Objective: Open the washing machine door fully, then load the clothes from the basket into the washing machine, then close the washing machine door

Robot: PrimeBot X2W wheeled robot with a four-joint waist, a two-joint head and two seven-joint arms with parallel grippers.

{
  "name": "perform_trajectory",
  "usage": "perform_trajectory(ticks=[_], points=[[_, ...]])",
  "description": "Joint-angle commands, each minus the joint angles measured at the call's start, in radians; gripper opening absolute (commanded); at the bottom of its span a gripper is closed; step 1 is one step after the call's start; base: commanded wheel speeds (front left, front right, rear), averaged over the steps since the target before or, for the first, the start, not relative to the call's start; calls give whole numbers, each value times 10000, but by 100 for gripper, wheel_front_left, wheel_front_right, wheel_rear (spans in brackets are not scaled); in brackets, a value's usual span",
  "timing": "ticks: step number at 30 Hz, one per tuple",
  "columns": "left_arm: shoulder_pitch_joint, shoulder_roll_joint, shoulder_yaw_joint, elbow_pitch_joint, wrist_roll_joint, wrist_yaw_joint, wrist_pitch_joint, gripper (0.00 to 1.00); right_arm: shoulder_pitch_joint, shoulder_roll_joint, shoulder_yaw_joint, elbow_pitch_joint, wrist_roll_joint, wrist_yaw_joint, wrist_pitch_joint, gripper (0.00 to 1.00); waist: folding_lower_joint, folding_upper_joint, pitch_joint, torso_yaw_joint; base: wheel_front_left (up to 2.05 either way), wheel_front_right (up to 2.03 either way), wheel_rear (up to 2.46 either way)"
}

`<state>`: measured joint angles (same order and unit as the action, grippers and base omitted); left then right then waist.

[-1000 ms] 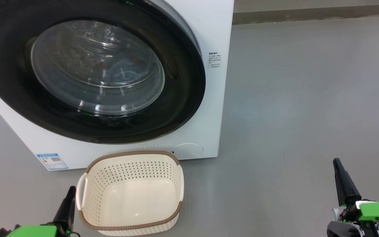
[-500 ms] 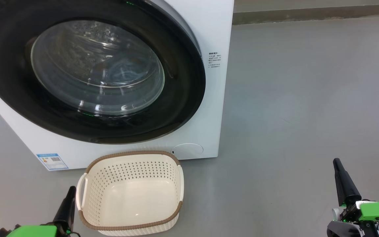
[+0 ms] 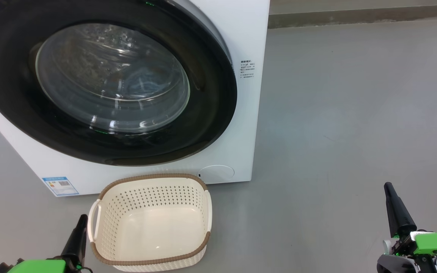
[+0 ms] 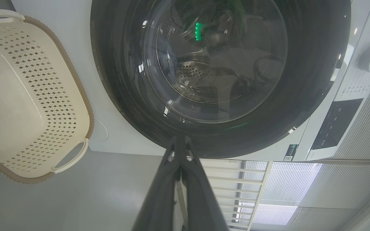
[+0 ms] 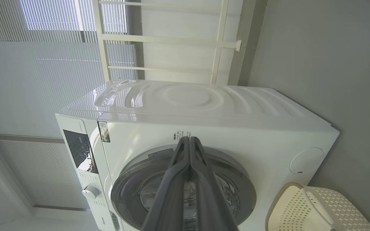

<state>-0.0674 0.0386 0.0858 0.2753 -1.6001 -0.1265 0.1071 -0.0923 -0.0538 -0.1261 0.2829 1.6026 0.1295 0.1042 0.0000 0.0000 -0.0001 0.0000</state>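
Observation:
The white washing machine (image 3: 247, 34) stands at the upper left, and its washing machine door (image 3: 211, 113), black-rimmed with a glass bowl, sits flush against the front. Behind the glass lies pale blue fabric, the clothes (image 3: 142, 81), inside the drum. In front of the machine the cream basket (image 3: 150, 177) has nothing in it. My left gripper (image 3: 83, 218) is shut, low beside the basket's left handle. Far off to the right, my right gripper (image 3: 388, 186) is shut over the floor. The left wrist view shows shut fingers (image 4: 172, 179) pointing at the door (image 4: 300, 96).
Grey floor (image 3: 347, 113) stretches right of the machine to a dark wall base (image 3: 355, 17). Low on the machine's front sit a blue label (image 3: 60, 185) and a round cover (image 3: 216, 172). A control panel with a knob (image 5: 90, 192) and a white railing (image 5: 159, 38) appear in the right wrist view.

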Motion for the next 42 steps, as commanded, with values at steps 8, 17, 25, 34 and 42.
perform_trajectory(ticks=[8, 17, 25, 34, 42], points=[[-481, 116, 300, -287, -70, 3, 72, 0, -242, -16, 175, -310, 106, 12, 45, 0, 0, 0, 0, 0, 0, 0, 0], [-481, 116, 300, -287, -70, 2, 72, 0, -242, -13, 172, -310, 103, 12, 47, 0, 0, 0, 0, 0, 0, 0, 0], [-481, 116, 300, -287, -70, 2, 72, 0, -242, -11, 169, -310, 100, 12, 50, 0, 0, 0, 0, 0, 0, 0, 0], [-481, 116, 300, -286, -70, 2, 72, 0, -243, -9, 166, -310, 98, 12, 52, 0, 0, 0, 0, 0, 0, 0, 0], [-482, 116, 300, -286, -70, 2, 72, 0, -243, -7, 163, -310, 95, 12, 54, 0, 0, 0, 0, 0, 0, 0, 0]])
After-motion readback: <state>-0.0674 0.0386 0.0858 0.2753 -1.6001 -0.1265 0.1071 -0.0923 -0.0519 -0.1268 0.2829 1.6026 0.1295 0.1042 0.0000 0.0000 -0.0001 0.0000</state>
